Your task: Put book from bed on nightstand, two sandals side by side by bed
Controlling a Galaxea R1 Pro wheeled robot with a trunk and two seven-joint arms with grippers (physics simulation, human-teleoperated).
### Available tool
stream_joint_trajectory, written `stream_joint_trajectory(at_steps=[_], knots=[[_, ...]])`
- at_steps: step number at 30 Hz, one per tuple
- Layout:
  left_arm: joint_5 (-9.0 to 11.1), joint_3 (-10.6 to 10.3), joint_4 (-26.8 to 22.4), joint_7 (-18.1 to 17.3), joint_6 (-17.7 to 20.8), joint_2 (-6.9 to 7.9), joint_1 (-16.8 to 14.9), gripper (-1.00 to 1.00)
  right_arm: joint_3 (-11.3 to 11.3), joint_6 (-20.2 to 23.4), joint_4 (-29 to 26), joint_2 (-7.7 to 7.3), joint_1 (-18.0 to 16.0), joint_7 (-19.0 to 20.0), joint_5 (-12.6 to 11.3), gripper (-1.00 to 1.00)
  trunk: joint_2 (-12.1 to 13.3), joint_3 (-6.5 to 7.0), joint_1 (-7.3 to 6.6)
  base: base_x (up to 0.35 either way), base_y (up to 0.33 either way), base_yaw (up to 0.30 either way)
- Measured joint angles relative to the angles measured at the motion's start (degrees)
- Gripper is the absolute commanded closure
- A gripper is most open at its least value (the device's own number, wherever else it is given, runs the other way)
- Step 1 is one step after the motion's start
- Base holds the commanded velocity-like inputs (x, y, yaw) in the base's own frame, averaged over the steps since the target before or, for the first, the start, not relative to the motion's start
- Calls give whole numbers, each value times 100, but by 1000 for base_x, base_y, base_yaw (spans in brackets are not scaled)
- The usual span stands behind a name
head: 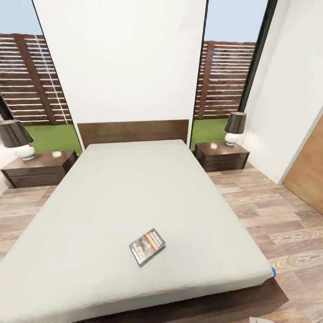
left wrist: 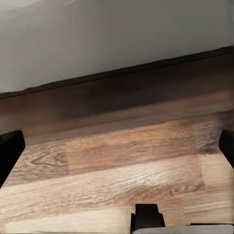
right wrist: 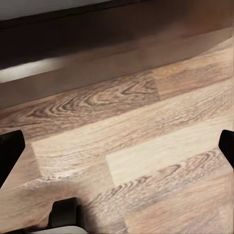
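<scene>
A: Edges and free room?
B: Bed (head: 134,188) square ahead, dark frame edge low at the near right corner. Wide plank floor (head: 264,211) open along the right side, narrower strip on the left. Nightstands flanking the headboard (head: 133,131): left nightstand (head: 40,168), right nightstand (head: 222,155), each bearing a lamp. Sliver of bright blue (head: 273,271) at the bed's near right corner, too small to identify.

A: And the book?
B: Book (head: 147,246) flat on the mattress, near end, slightly right of centre, turned askew. Dark cover, picture, orange and white lettering.

A: Grippers?
B: Left gripper (left wrist: 117,146) spread wide over floor beside the bed frame; right gripper (right wrist: 117,148) likewise wide, holding nothing.
</scene>
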Motion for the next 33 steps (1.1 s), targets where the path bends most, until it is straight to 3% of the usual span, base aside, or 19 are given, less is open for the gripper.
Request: stream_joint_trajectory(at_steps=[17, 33], knots=[[15, 10, -2, 22, 35, -2, -6, -100, -9, -5, 1, -8, 0, -7, 102, -100, 0, -84, 0, 11, -83, 230], [20, 46, 0, 45, 66, -65, -5, -100, -9, 0, 5, -2, 1, -10, 105, -100, 0, -107, 0, 1, -87, 122]])
